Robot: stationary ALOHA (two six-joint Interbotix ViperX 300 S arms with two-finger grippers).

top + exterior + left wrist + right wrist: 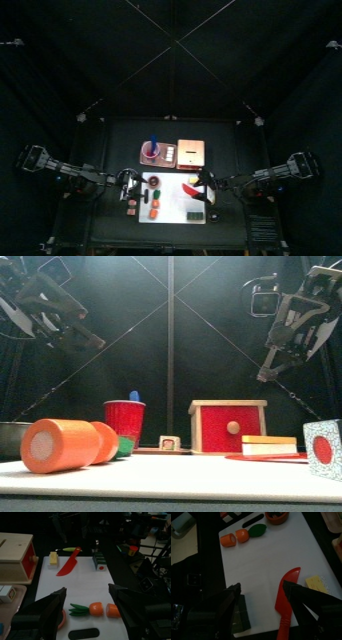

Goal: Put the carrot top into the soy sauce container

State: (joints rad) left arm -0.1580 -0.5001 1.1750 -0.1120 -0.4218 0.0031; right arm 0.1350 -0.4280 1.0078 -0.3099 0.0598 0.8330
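Your carrot top (79, 609) lies on the white board (80, 587), just beside the orange carrot pieces (104, 609) and near the soy sauce container (276, 516). It looks like light, rigid, smooth plastic; pinch it across its green leaves. Your left end effector (85, 606) hangs released above it; the right end effector (264, 599) hovers released over the red knife (286, 602).

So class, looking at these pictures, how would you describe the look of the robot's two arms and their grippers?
Both arms are black, built from jointed segments with exposed brackets and black cables looping along them, clearest in the front view. The left gripper and the right gripper each carry two tapering black jaws. No coloured markings or labels can be made out on either.
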